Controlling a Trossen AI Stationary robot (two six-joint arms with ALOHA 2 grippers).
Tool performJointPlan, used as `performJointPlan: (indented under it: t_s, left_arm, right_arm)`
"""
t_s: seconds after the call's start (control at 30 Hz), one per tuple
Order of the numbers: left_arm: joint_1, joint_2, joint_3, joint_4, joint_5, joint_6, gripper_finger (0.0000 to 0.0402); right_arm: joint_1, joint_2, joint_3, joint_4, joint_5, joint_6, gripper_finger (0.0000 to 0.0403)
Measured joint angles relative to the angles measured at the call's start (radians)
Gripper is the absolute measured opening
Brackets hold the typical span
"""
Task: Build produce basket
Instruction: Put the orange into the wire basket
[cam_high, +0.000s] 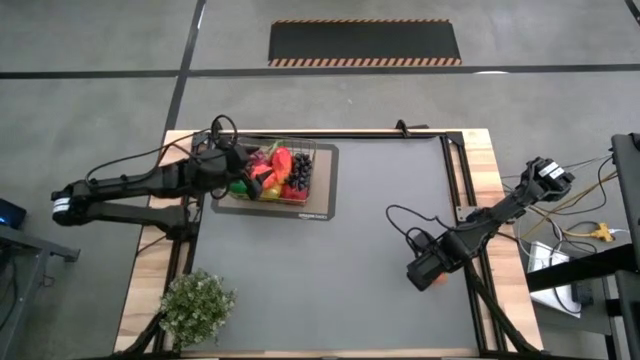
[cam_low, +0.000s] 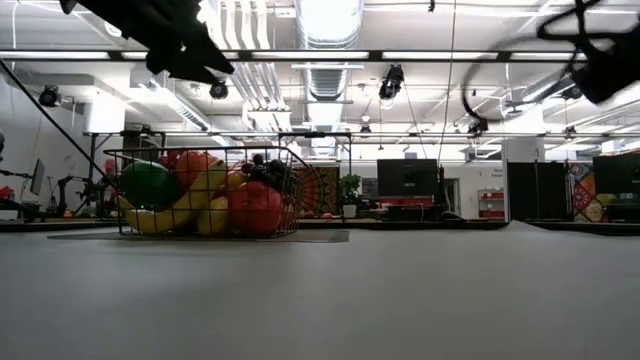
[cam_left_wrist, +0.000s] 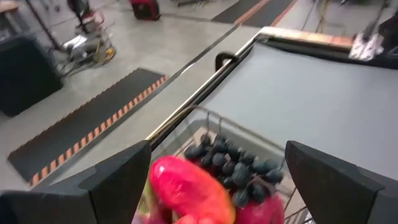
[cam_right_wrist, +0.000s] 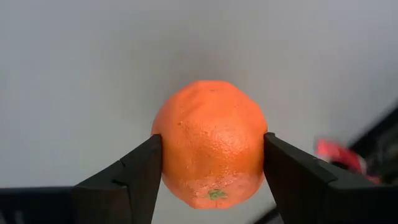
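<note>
Basket (cam_high: 292, 178) far left on the table, heaped with produce (cam_low: 215, 190); left gripper (cam_high: 228, 168) spread wide above it, empty. Right gripper (cam_right_wrist: 211, 168) near the right edge, fingers pressing an orange (cam_right_wrist: 210, 142) at its widest. Looks light, rigid, round; likely to roll off-centre.

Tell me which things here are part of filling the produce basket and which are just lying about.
Part of the job:
- basket, holding produce
- orange, between the right tool's fingers
- left tool, open over the basket

Lying about:
- potted plant
- dark mat under the basket
</note>
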Motion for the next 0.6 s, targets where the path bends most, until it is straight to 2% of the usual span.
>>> performJointPlan:
  t_s: [0.17, 0.3, 0.4, 0.47, 0.6]
  left_arm:
    - [-0.021, -0.004, 0.0, 0.066, 0.025, 0.026, 0.0352]
    - [-0.037, -0.01, 0.0, 0.122, 0.045, 0.06, 0.0352]
    - [-0.05, -0.013, 0.0, 0.158, 0.047, 0.079, 0.0352]
    - [-0.058, -0.015, 0.0, 0.165, 0.047, 0.098, 0.0352]
    - [-0.07, -0.023, -0.002, 0.18, 0.048, 0.119, 0.0352]
  right_arm:
    - [-0.047, -0.002, 0.104, 0.005, 0.198, -0.11, 0.0235]
    - [-0.132, -0.001, 0.204, 0.022, 0.374, -0.292, 0.0235]
    - [-0.21, -0.001, 0.271, 0.109, 0.509, -0.512, 0.0235]
    - [-0.268, 0.001, 0.308, 0.191, 0.563, -0.691, 0.0235]
    - [-0.395, 0.008, 0.337, 0.458, 0.562, -1.068, 0.0235]
